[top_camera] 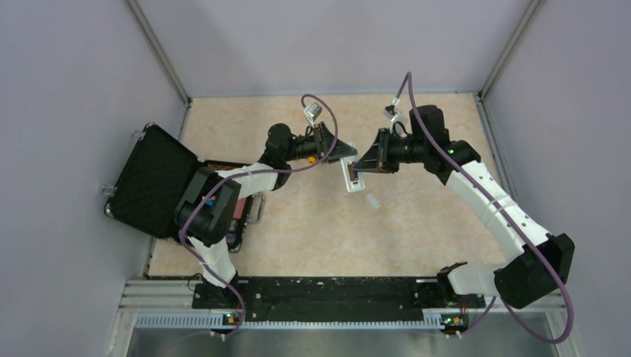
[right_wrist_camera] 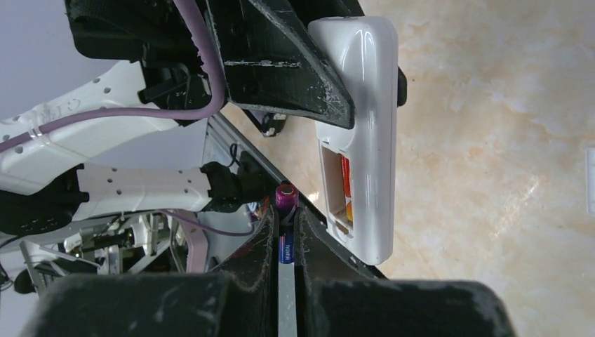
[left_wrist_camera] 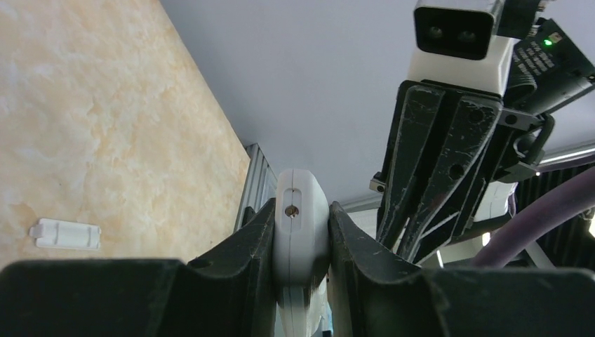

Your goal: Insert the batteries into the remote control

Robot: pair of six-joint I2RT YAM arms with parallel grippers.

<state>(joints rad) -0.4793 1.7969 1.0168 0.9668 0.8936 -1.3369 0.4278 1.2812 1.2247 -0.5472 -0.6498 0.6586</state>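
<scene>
Right gripper (right_wrist_camera: 285,215) is pressed onto the blue-purple battery (right_wrist_camera: 285,197), which stands between the fingers with its purple end poking past the tips. Just beside it, across a narrow gap, hangs the remote (right_wrist_camera: 366,105). Its open bay (right_wrist_camera: 337,186) is turned toward the held battery. The red-orange battery (right_wrist_camera: 345,184) already lies in the farther slot, and the nearer slot looks bare. The held battery's long axis runs about parallel to the remote's and to that slot. I judge the coming move to be a short sideways slide into the bay, with little turning needed. Beyond, the left gripper (left_wrist_camera: 301,214) clamps the remote at the end away from the bay. From above, both arms reach in with elbows bent and meet nose to nose over the middle of the table (top_camera: 417,223), the right one nearer the bay. The back cover (top_camera: 373,201) lies on the table, touched by neither.
</scene>
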